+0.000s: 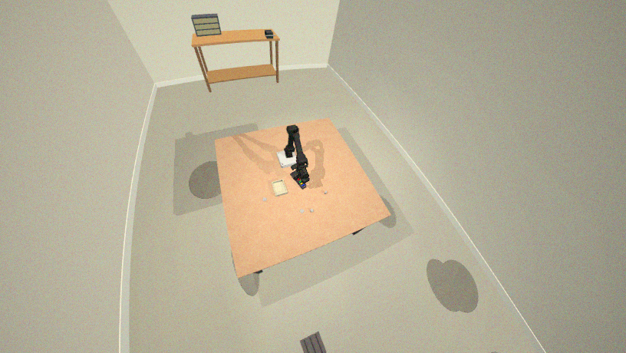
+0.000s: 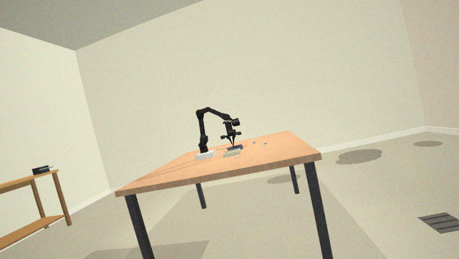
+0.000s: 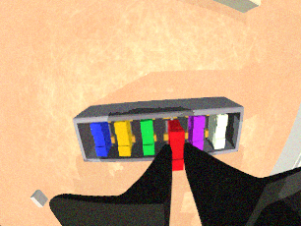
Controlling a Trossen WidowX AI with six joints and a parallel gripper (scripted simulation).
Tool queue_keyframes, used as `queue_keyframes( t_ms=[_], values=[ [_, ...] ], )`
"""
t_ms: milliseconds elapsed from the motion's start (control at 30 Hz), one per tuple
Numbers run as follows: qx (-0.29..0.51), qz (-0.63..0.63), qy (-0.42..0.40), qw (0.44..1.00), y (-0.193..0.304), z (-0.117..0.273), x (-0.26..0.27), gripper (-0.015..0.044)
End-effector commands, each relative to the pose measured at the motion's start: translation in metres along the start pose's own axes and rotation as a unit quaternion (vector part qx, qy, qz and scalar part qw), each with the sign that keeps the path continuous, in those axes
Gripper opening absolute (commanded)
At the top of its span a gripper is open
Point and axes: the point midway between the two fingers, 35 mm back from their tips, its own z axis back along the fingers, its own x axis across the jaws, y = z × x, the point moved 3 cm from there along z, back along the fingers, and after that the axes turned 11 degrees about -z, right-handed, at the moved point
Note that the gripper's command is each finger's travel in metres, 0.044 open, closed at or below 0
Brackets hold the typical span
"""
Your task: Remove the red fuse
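In the wrist view my gripper is shut on the red fuse and holds it lifted above its slot in the grey fuse block. The blue, yellow and green fuses sit left of that slot, the purple and white ones right of it. In the top view the gripper hangs over the block, and the shallow cream tray lies on the table to its left. In the exterior view the red fuse shows just above the block, with the tray in front.
The arm's white base stands behind the block. Several small grey bits lie loose on the wooden table. A shelf stands far off by the wall.
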Motion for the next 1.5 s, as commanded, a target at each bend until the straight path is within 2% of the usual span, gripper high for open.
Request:
queue_keyframes(
  t_ms=[0,933,1467],
  values=[
    [-0.001,0.001,-0.001,1.0,0.0,0.003,0.0,0.0],
    [-0.002,0.001,-0.001,1.0,0.0,0.016,0.0,0.0],
    [-0.002,0.002,-0.001,1.0,-0.001,0.038,0.0,0.0]
  ],
)
